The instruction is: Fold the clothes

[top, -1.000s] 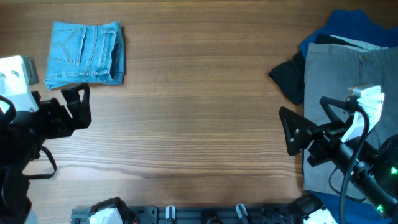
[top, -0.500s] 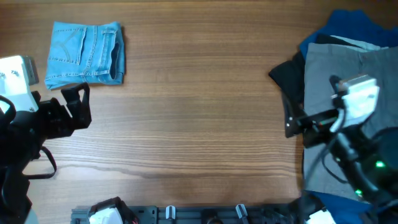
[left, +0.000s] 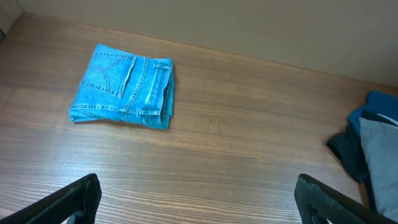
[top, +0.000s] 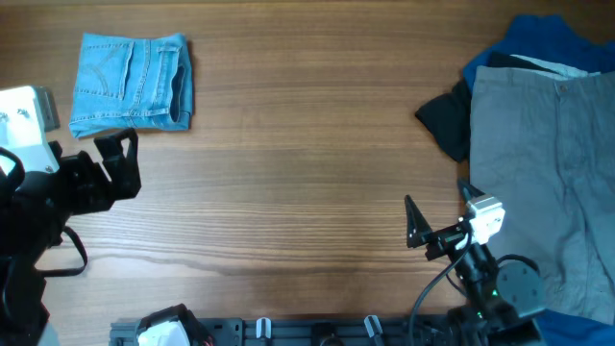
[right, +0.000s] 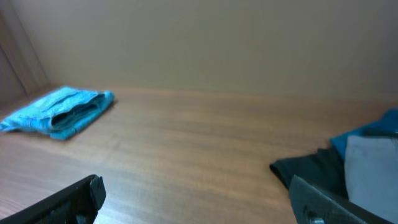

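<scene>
Right arm withdrawn from the garment pile; jeans lay folded at the far left

Right gripper (top: 439, 210) had moved since the earlier overhead frame: one second before, it hung over the grey garment (top: 548, 163); I now found it nearer the front edge of the table (top: 288, 163), over bare wood just beside that garment's left border. Its jaws were spread wide and held nothing. The right wrist view confirmed this: both fingers sat at the lower corners with only open tabletop between them.

Left gripper (top: 127, 165) had not shifted. It stood at the left edge of the table, jaws likewise spread and empty, just in front of the jeans (top: 133, 84) and not touching them.

I read the jeans as a compact folded rectangle, flat on the wood in the far left corner, with a stitched back pocket facing up and the layered folds along the right side. Their position matched the earlier frames.

At the right edge of the table, the grey garment lay spread flat. A blue garment (top: 538, 38) showed behind it, and a black garment (top: 444, 120) stuck out from under its left side, well apart from the jeans
</scene>
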You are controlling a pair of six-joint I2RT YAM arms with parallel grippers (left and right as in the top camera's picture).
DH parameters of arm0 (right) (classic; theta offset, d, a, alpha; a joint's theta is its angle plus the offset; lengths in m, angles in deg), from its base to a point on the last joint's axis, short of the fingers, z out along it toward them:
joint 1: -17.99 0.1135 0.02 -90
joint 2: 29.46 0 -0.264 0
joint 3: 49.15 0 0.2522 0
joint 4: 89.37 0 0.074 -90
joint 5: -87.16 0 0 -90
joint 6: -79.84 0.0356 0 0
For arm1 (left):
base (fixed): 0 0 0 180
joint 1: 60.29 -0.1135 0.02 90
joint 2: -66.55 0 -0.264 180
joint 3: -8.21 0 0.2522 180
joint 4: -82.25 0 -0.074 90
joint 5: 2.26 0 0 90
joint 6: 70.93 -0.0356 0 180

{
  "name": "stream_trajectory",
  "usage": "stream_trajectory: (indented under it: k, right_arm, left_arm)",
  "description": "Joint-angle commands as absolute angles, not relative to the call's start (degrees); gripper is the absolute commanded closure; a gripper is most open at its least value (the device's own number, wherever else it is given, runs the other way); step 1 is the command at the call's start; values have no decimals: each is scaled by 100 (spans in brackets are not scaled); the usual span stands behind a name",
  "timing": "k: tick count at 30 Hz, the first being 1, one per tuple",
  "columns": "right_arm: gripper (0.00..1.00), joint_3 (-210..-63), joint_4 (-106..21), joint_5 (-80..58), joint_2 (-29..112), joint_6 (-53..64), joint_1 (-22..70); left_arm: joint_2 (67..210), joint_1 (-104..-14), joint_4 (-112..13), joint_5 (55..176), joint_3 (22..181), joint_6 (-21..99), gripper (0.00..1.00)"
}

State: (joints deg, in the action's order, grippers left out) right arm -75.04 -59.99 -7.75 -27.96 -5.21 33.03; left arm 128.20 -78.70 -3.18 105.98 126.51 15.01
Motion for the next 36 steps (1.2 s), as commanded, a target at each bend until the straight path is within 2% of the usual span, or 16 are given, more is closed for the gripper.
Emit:
stream_trajectory:
  k: [1, 5, 26, 30, 33, 36]
  right_arm:
    - [0, -6876, -6685, -866, -2932, -370, 3257]
    - [0, -6317, -7634, -849, -2930, -414, 3260]
    - [0, -6321, -7603, -842, -2919, -401, 3260]
    - [0, -6321, -7601, -842, -2919, -403, 3260]
    - [0, -6321, -7601, -842, -2919, -401, 3260]
    - [0, -6321, -7601, -842, -2919, -401, 3260]
  left_arm:
    - [12816, -7840, -333, 10587, 12677, 1390, 0]
    - [12816, -7840, -333, 10587, 12677, 1392, 0]
    - [12816, -7825, -333, 10587, 12677, 1390, 0]
    - [12792, -7191, -326, 10581, 12677, 1390, 0]
    - [12715, -6677, -455, 10152, 12666, 1243, 0]
    - [12490, -6452, -1323, 10047, 12227, 1731, 0]
